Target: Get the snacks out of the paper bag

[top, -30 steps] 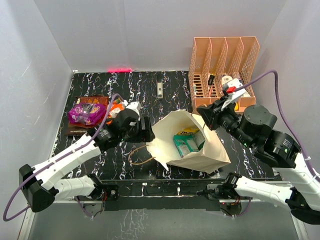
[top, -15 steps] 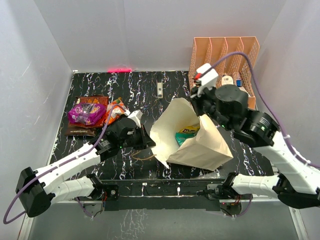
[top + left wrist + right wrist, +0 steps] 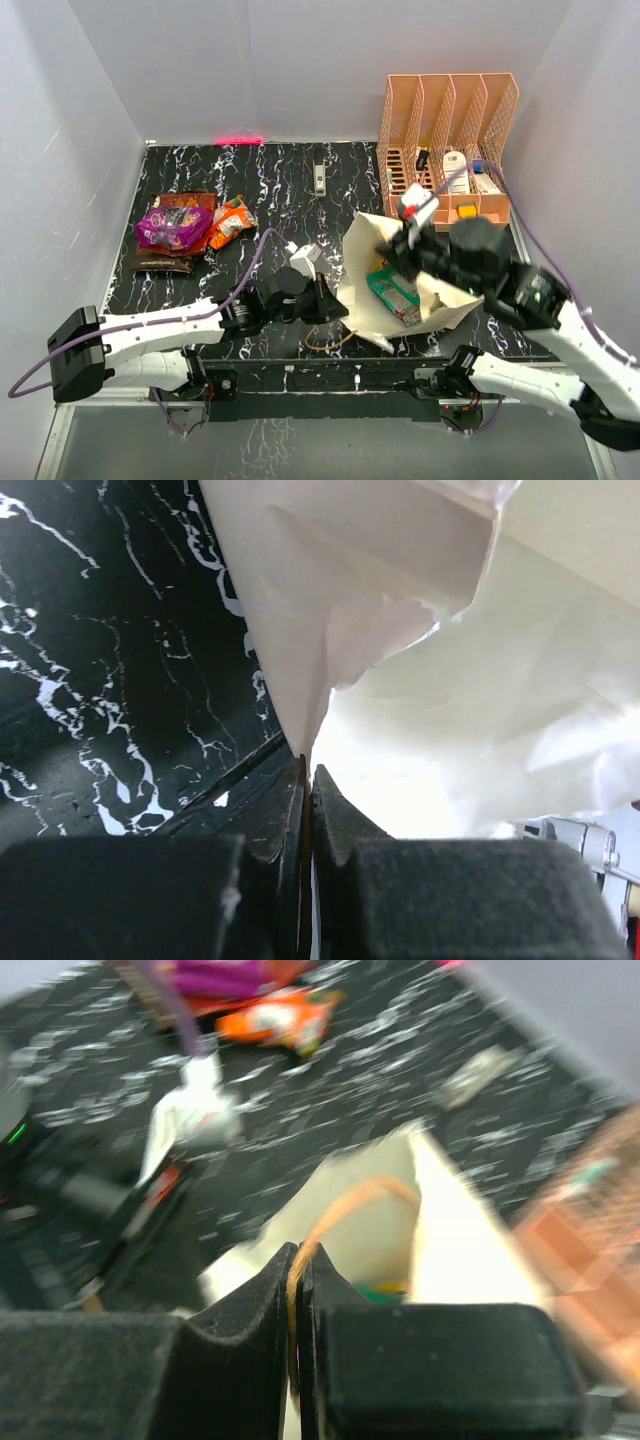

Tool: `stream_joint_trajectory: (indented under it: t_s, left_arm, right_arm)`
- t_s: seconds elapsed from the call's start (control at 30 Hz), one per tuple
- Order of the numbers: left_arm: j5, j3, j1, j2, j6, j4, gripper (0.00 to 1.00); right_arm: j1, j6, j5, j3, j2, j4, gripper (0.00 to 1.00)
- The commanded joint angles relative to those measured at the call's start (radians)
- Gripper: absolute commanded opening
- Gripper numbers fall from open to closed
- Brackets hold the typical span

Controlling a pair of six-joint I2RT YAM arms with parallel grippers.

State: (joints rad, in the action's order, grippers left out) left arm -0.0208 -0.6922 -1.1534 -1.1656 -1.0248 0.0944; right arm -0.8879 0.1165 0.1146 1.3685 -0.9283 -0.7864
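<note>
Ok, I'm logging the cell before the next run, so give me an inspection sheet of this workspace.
Surface: black white-veined table.
Job's things: paper bag lying open, green packet inside; purple packet, orange packet and brown packet out at far left.
Clutter: peach organiser holding small bottles; small grey object beyond the bag.
Grippers: left gripper shut on the bag's edge; right gripper shut on its cord handle.
Cables: purple cable along each arm.
Surroundings: white walls; red light strip at the back edge.
</note>
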Motion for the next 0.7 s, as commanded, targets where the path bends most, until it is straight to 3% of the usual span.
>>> stream_joint_trajectory:
  t_s: [0.0, 0.1, 0.2, 0.27, 0.4, 0.5, 0.67]
  left_arm:
    - [-0.066, 0.072, -0.011, 0.074, -0.035, 0.028, 0.04]
    - [-0.099, 0.135, -0.012, 0.139, -0.049, 0.005, 0.18]
    - [-0.129, 0.169, -0.015, 0.226, -0.038, -0.074, 0.32]
    - [-0.148, 0.151, -0.017, 0.295, -0.015, -0.157, 0.44]
    - [-0.169, 0.091, -0.022, 0.438, 0.063, -0.281, 0.65]
    - [-0.123, 0.075, -0.023, 0.488, 0.150, -0.232, 0.72]
    - [-0.024, 0.110, -0.026, 0.439, 0.246, -0.003, 0.75]
  right_arm:
    - [-0.002, -0.526, -0.372, -0.398, 0.229, 0.231, 0.07]
    - [-0.002, -0.682, -0.403, -0.553, 0.371, 0.324, 0.07]
    - [-0.002, -0.696, -0.308, -0.545, 0.430, 0.301, 0.07]
    - [-0.002, -0.690, -0.283, -0.502, 0.421, 0.302, 0.07]
    - [-0.002, -0.613, -0.379, -0.431, 0.325, 0.317, 0.08]
    - [-0.002, -0.553, -0.403, -0.396, 0.270, 0.282, 0.08]
    - [-0.002, -0.471, -0.333, -0.310, 0.269, 0.186, 0.07]
